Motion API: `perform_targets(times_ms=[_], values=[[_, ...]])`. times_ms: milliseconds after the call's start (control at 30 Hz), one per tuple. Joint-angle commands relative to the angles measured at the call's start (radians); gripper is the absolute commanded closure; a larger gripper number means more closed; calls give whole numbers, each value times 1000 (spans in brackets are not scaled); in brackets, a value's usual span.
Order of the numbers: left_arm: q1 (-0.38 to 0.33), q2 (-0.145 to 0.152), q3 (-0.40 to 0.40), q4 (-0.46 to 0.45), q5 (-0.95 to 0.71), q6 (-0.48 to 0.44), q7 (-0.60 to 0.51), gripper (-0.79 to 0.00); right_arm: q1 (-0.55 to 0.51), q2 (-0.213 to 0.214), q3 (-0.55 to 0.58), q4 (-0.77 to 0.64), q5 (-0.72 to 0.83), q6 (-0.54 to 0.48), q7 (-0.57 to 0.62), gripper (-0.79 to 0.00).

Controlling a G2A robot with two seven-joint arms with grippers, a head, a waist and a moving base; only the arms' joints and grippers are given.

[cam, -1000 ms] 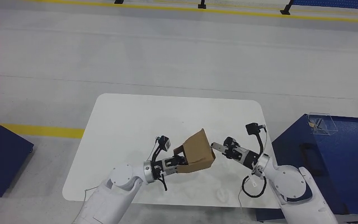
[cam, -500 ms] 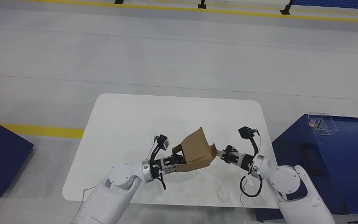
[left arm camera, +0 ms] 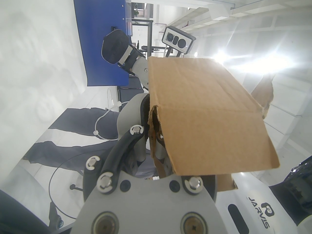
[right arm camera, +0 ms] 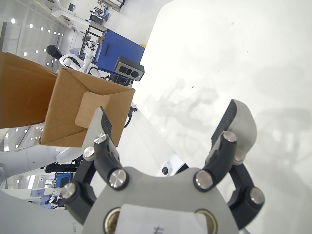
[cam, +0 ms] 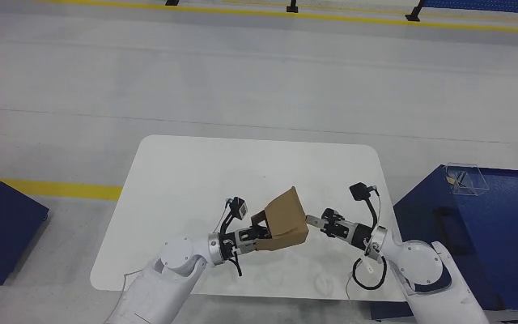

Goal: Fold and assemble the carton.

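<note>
Jaws on the left gripper (cam: 257, 235) are closed on one wall of the carton (cam: 285, 215), pinching the brown cardboard at its near, open end (in the left wrist view the panel hides most of the grip, so I cannot tell how deep it sits). Held that way, the carton stands just ahead of these jaws, above the white table (cam: 202, 170). It is tilted, and its far end points toward the other arm.

Jaws on the right gripper (right arm camera: 167, 105) are spread wide, with nothing between them. The carton's folded end lies outside that gap, just beside one of the fingers (right arm camera: 104, 120). A tucked flap (right arm camera: 90, 108) with rounded corners sits right at that fingertip, though I cannot tell whether the two touch. From above, the right jaws are level with the carton's far end and right beside it, so the carton lies between the two grippers.
</note>
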Motion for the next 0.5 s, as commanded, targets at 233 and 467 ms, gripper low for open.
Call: perform_targets(times_ms=[233,467], values=[[-4,-2,5,5,1,-3,4,0,2,2,2,-14,2,-6,-11,-785],[-3,-3,6,3,3,-4,5,0,9,3,-10,-18,-20,4,-10,-785]])
